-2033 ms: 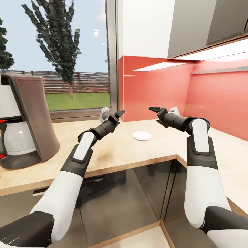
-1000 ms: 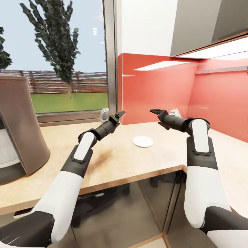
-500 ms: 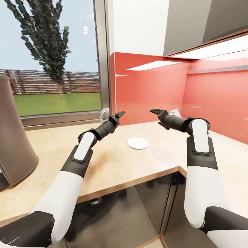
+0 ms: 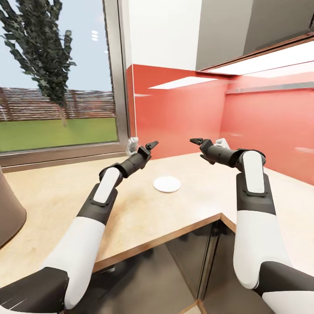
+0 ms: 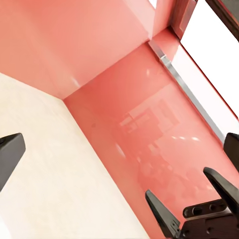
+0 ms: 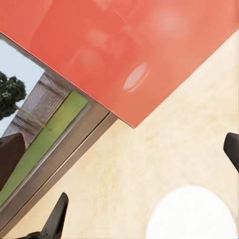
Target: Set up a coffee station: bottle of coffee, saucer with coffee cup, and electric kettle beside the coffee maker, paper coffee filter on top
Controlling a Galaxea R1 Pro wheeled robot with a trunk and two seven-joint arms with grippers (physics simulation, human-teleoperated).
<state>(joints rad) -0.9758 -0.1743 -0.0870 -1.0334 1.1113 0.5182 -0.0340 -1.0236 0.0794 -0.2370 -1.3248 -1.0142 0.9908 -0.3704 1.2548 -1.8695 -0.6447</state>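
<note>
The saucer (image 4: 167, 184) lies flat and bare on the kitchen countertop (image 4: 65, 196), near the inner corner; in the right wrist view the saucer (image 6: 194, 215) is a white disc. My left gripper (image 4: 151, 144) hovers open above the counter, just left of and above the saucer. Facing it, my right gripper (image 4: 195, 141) hangs open at the same height, right of the saucer. Neither holds anything. A brown-grey edge of the coffee maker (image 4: 8, 213) shows at the far left. The left wrist view catches the right gripper (image 5: 177, 182) against the red wall.
A glossy red backsplash (image 4: 183, 117) runs behind the counter and turns the corner to the right. A big window (image 4: 56, 87) onto grass and a tree is at the back left. Grey wall cabinets (image 4: 261, 26) hang above. Dark glossy cabinet fronts (image 4: 174, 270) sit below the counter edge.
The whole head view has swung to the right: the coffee maker has slid almost out of the picture's left edge. Both arms hold the same pose, and the saucer stays put on the counter.
</note>
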